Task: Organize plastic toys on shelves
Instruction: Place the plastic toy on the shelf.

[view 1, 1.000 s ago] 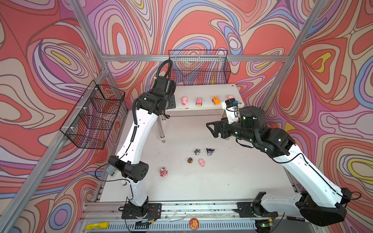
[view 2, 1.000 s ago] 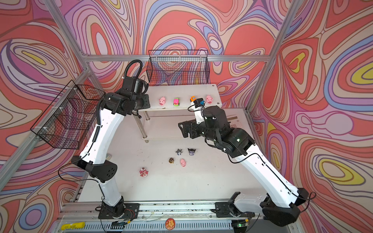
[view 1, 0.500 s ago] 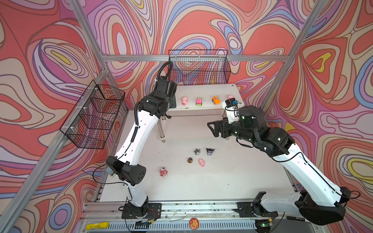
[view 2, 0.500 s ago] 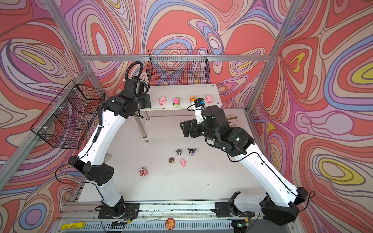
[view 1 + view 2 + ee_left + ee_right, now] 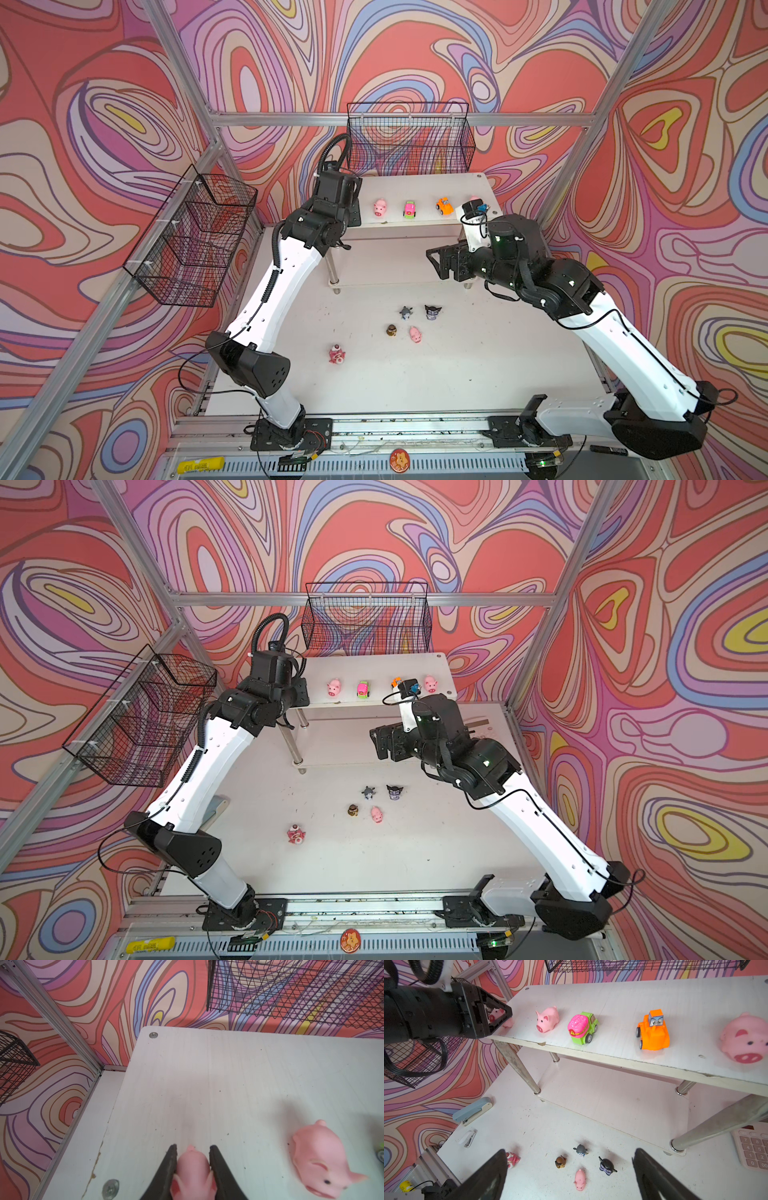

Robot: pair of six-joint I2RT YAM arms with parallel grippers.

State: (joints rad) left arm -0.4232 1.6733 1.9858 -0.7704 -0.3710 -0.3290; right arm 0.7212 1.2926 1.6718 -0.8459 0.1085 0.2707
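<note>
The only figures I could read stood on the calculator (image 5: 752,1148) keys: 7, 8, 4, 5, 1, 2 and 0. The pink-green car (image 5: 582,1027) bore a small yellow warning triangle on its pink top. The yellow tag (image 5: 200,465) on the front rail carried dark print — too small to read.

top views: high, looking down, whole scene | wrists: close, both see upper shelf (image 5: 228,1074)

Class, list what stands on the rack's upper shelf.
Upper shelf: gripped pink pig in the left hand, partly covered by it; second pink pig; pink-green car; orange car; third pink pig.
</note>
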